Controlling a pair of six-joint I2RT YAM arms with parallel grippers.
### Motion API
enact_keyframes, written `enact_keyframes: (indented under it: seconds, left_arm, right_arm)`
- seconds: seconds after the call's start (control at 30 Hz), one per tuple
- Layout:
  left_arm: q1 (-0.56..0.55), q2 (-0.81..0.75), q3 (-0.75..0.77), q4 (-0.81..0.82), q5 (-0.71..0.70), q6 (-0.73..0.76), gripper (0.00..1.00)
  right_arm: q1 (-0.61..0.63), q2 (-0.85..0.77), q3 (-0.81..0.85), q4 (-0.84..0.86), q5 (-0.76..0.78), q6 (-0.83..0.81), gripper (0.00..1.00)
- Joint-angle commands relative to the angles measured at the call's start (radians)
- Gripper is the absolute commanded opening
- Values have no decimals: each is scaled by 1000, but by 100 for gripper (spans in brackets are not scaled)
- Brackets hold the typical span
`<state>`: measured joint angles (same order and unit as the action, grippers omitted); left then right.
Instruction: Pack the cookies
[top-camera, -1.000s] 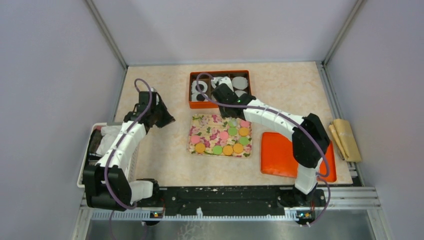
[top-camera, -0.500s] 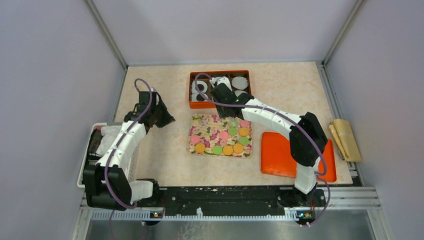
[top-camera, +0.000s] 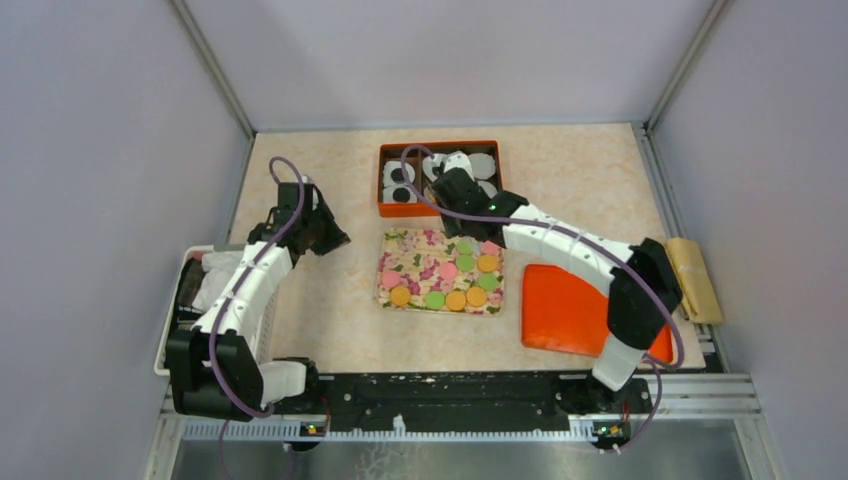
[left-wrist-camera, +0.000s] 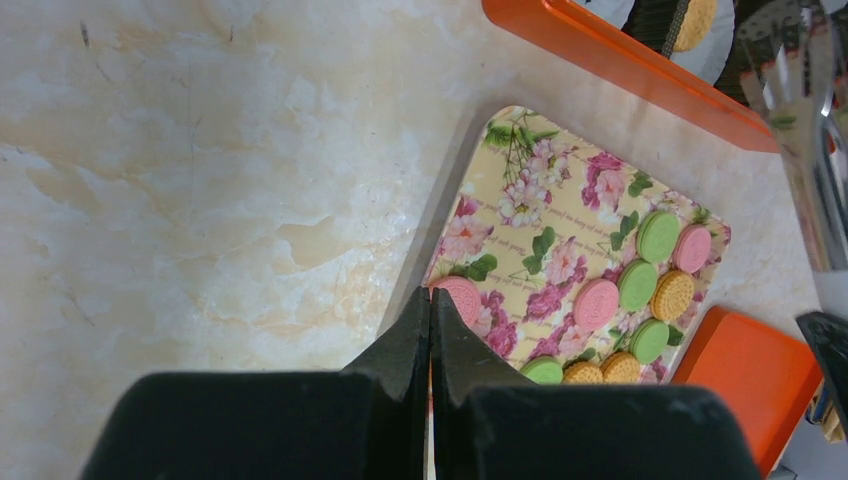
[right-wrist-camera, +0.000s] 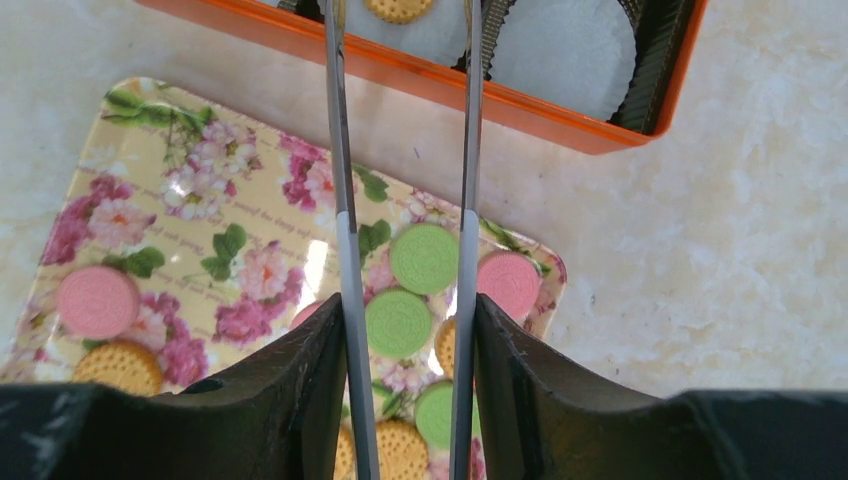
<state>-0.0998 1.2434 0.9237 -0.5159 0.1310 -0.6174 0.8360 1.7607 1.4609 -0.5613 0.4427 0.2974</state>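
Observation:
Pink, green and orange cookies lie on a flowered tray; I also see these cookies in the right wrist view. My right gripper holds metal tongs. The tongs reach over the near wall of the orange box. An orange cookie sits in a white paper cup between the tong arms. Black cookies lie in cups at the box's left. My left gripper is shut and empty, well above the table, left of the tray.
An orange lid lies right of the tray. A white basket stands at the left table edge, and a tan bundle at the right edge. Empty white paper cups fill the box's right side.
The right arm's elbow has swung to the right and its gripper with the tongs has shifted slightly right over the box. The left arm has not moved.

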Motion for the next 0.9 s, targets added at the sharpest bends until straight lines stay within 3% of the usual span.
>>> enact_keyframes:
  seconds: [0.0, 0.2, 0.57, 0.87]
  left_arm:
    - [3, -12, 15, 39, 11, 13, 0]
    - [4, -11, 15, 40, 25, 9, 0]
    - [3, -43, 4, 39, 60, -11, 0]
    - [3, -80, 4, 31, 67, -16, 0]
  right_arm:
    - [60, -201, -45, 44, 24, 12, 40]
    - [179, -328, -133, -70, 50, 69, 41]
    - [392, -527, -368, -292, 61, 366, 41]
    - [492, -567, -443, -342, 28, 512, 41]
